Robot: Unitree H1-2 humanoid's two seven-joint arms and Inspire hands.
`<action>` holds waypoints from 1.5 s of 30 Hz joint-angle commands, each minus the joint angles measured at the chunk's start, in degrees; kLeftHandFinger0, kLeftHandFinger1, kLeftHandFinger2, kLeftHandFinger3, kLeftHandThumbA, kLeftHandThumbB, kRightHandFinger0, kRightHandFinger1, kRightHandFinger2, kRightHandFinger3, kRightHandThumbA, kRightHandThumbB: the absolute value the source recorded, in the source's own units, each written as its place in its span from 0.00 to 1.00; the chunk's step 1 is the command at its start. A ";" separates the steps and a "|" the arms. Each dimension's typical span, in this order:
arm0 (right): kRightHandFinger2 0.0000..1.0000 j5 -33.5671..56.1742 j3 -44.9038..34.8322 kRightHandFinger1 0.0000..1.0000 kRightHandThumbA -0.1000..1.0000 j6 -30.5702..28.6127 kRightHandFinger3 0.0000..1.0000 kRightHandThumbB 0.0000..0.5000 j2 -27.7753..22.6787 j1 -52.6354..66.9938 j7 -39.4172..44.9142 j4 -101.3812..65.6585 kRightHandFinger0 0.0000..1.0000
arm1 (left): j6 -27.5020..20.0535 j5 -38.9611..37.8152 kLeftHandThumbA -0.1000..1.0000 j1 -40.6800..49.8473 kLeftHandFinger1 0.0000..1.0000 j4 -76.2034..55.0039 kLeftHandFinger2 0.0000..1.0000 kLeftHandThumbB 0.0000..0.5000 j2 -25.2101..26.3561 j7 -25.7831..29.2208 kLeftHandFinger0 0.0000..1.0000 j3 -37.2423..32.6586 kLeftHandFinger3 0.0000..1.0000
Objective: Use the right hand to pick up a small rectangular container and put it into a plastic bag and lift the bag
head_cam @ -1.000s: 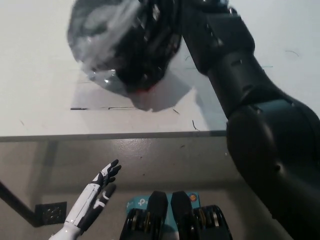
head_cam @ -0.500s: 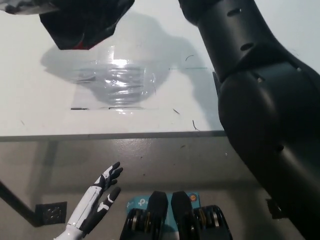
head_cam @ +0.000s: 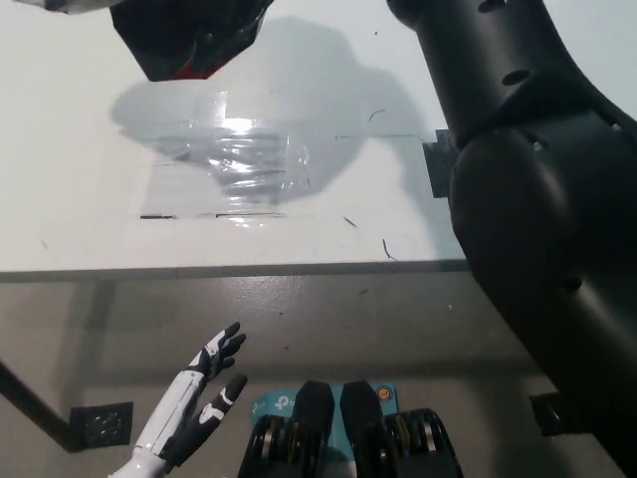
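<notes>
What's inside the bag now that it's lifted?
A dark shape with a red patch shows through the plastic bag above the table. Whether that is the container cannot be told; the right robot hand is out of view.

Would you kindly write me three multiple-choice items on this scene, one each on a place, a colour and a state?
1. Where does the dark object with a red patch show?
A. At the picture's top left
B. Beside the left hand
C. Under the table

2. What colour is the table top?
A. Green
B. White
C. Red

3. How is the left hand?
A. Shut on the plastic
B. Shut on a container
C. Open, holding nothing

Answers: 1 A, it sits at the top edge, above the clear plastic lying on the table. 2 B, the surface is plain white. 3 C, its fingers are spread, low before the table's edge, touching nothing.
</notes>
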 commanded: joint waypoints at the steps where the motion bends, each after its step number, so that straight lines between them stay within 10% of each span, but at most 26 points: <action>1: 0.65 1.82 0.41 0.20 0.36 -0.20 0.67 0.25 -0.57 -0.58 0.17 -3.27 0.00 | -1.87 0.06 0.88 -0.06 1.00 -1.05 1.00 1.00 -0.17 0.82 1.00 0.31 1.00; 36: 0.69 0.73 5.48 0.33 0.45 2.41 0.58 0.32 -5.22 36.30 7.19 -10.71 0.00 | -1.26 0.00 0.86 -0.33 1.00 -1.21 1.00 1.00 0.77 0.93 1.00 1.80 1.00; 39: 0.81 -1.33 8.61 0.53 0.53 3.68 0.70 0.41 -6.20 37.78 8.38 -9.06 0.19 | -1.36 -0.25 0.86 -0.49 1.00 -1.05 1.00 1.00 0.79 0.80 1.00 1.89 1.00; 40: 0.99 -5.15 13.62 0.74 0.59 3.66 0.95 0.49 -7.22 39.16 9.96 -8.22 0.40 | -1.62 -0.43 0.86 -0.47 1.00 -0.84 1.00 1.00 0.81 0.71 1.00 1.95 1.00; 41: 1.00 -9.57 19.56 1.00 0.75 2.13 1.00 0.47 -8.50 39.94 13.35 -7.29 0.76 | -1.72 -0.52 0.86 -0.27 1.00 -0.77 1.00 1.00 0.83 0.67 1.00 1.98 1.00; 42: 1.00 -12.36 23.73 1.00 0.79 0.98 1.00 0.50 -9.37 40.41 15.72 -6.69 1.00 | -1.81 -0.60 0.86 -0.05 1.00 -0.75 1.00 1.00 0.84 0.65 1.00 2.02 1.00; 45: 1.00 -17.35 32.63 1.00 0.77 -0.55 1.00 0.65 -11.61 41.09 18.09 -7.25 1.00 | -2.01 -0.38 0.87 0.32 1.00 -0.70 1.00 1.00 0.86 0.81 1.00 2.08 1.00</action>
